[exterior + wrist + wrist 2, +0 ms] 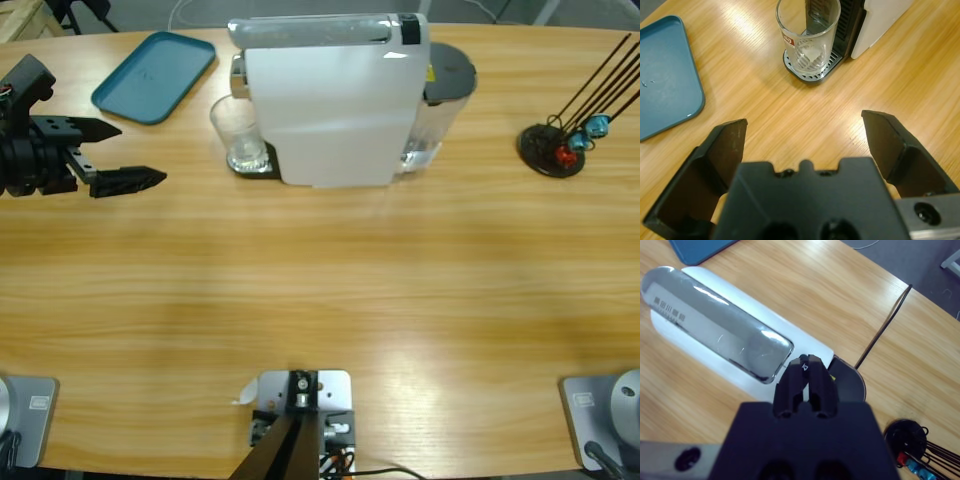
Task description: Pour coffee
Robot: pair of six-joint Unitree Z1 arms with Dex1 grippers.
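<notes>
Gaping left gripper [802, 135] empty, right gripper [805, 371] closed

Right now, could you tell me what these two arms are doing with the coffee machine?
The left gripper waits open above the table, facing an empty clear glass on the drip tray of the white coffee machine. The right gripper, jaws shut, hovers above the machine's top. No coffee shows in the glass.

Glass [808, 37] carries a red label, perhaps lettering; unreadable.
</notes>
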